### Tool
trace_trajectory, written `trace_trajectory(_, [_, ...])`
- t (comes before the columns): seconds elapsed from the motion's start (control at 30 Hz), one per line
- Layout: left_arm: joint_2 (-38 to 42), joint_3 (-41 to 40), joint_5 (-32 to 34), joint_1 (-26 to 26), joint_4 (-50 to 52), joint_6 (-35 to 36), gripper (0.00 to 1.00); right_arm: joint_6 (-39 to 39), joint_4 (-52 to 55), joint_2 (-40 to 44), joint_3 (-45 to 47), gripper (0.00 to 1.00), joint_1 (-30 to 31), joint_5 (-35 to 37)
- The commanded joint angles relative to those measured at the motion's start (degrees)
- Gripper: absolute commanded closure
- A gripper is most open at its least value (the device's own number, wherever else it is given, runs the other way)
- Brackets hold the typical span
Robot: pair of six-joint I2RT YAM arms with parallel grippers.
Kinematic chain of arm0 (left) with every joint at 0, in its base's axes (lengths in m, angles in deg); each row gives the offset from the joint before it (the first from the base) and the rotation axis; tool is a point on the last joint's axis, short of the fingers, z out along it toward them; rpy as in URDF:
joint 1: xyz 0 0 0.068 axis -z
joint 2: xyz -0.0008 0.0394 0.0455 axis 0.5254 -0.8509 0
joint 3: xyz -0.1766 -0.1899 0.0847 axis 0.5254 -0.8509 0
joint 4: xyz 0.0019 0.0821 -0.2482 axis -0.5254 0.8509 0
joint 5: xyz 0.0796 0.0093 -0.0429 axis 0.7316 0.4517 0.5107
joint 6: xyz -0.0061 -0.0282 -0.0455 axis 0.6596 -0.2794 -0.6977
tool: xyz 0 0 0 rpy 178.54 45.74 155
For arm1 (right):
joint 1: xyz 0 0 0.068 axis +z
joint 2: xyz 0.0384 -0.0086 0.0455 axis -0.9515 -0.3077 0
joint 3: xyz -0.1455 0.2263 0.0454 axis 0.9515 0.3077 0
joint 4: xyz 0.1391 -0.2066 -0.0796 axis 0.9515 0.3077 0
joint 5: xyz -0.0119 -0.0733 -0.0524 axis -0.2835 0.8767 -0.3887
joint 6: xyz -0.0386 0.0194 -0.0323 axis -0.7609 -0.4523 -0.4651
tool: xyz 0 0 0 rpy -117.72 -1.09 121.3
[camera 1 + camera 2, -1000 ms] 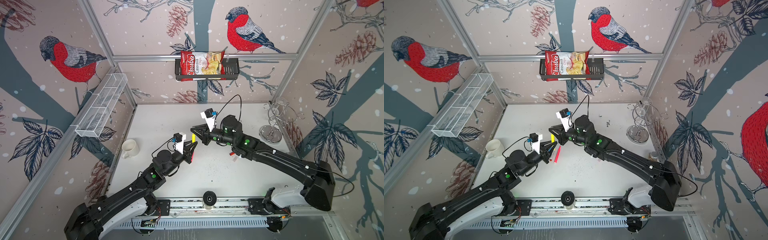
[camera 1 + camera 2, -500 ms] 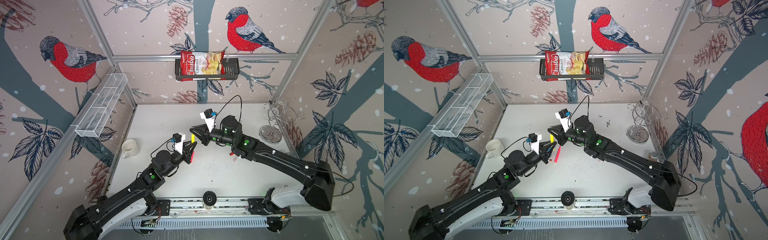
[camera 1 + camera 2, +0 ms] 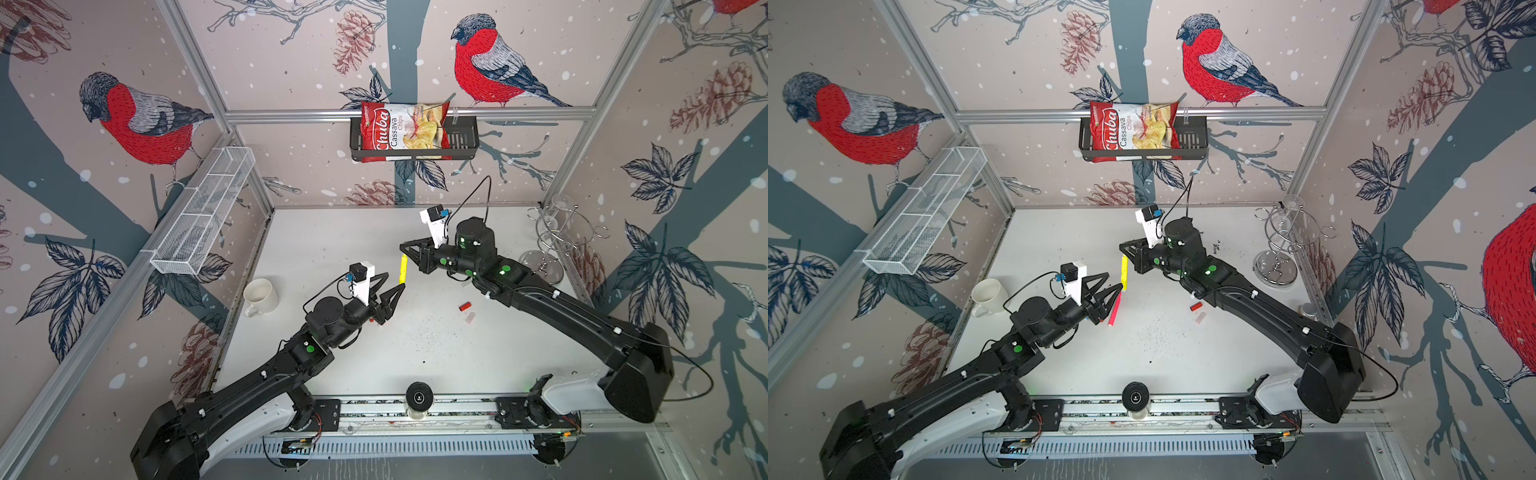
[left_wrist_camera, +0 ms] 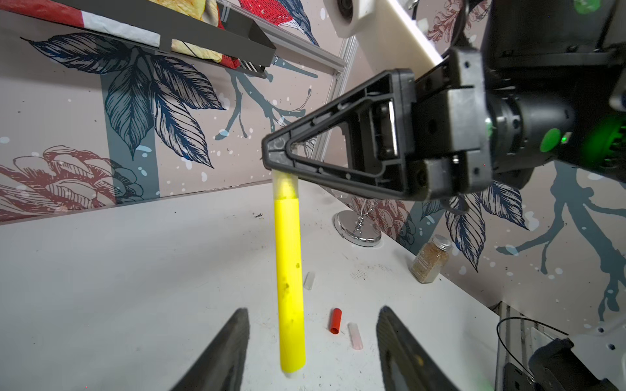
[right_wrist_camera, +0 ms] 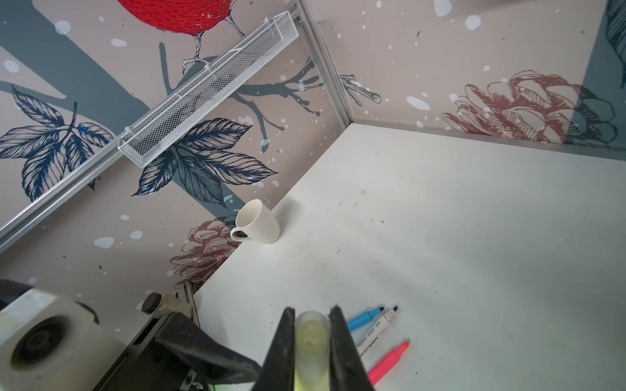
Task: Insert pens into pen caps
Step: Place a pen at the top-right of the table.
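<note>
**Top views.** The left end effector (image 3: 392, 284) is shown with its jaws apart, above the worktop (image 3: 332, 237). The yellow pen (image 3: 403, 270) is seen hanging nearly upright in the air between the two arms. Its upper end is located at the tip of the right end effector (image 3: 407, 249), and its lower end at the parted fingers of the left end effector. In a top view, the pink pen (image 3: 1115, 309) is shown lying on the worktop just beside the left end effector. A red cap (image 3: 464, 306) and a whitish cap (image 3: 469, 318) are found just beside each other on the worktop, near the right arm. A mug (image 3: 259, 296) is placed near the worktop's left edge.

**Left wrist view.** The yellow pen (image 4: 289, 270) is seen between the fingers (image 4: 233, 338) of the left end effector. A gap is visible on each side, so the pen is not gripped there. The pen's upper end is seated in a translucent cap (image 4: 286, 186), which is clamped at the tip of the right end effector (image 4: 276, 155). Another whitish cap (image 4: 309, 280) is shown lying apart from the red cap (image 4: 335, 320).

**Right wrist view.** The right end effector (image 5: 312, 313) is shown closed on the translucent cap (image 5: 311, 333), and yellow is visible through it. The blue pen (image 5: 364, 318), white pen (image 5: 374, 335) and pink pen (image 5: 389, 360) are laid side by side on the worktop with bare tips.
</note>
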Motion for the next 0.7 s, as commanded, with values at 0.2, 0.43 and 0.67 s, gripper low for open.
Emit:
trace_trajectory(0.2, [3.1, -1.1, 2.5, -0.2, 2.3, 1.6, 0.38, 7.2, 1.1, -1.1, 1.7, 1.0, -10.9, 1.8])
trace_trajectory(0.43, [1.4, 0.5, 6.3, -0.2, 8.1, 1.0, 0.39, 3.4, 12.4, -12.4, -6.1, 1.0, -17.5, 6.3])
trace_trajectory(0.67, [0.9, 0.7, 7.0, -0.2, 9.3, 1.0, 0.4, 0.5, 20.7, -27.2, -18.8, 1.0, -20.5, 7.7])
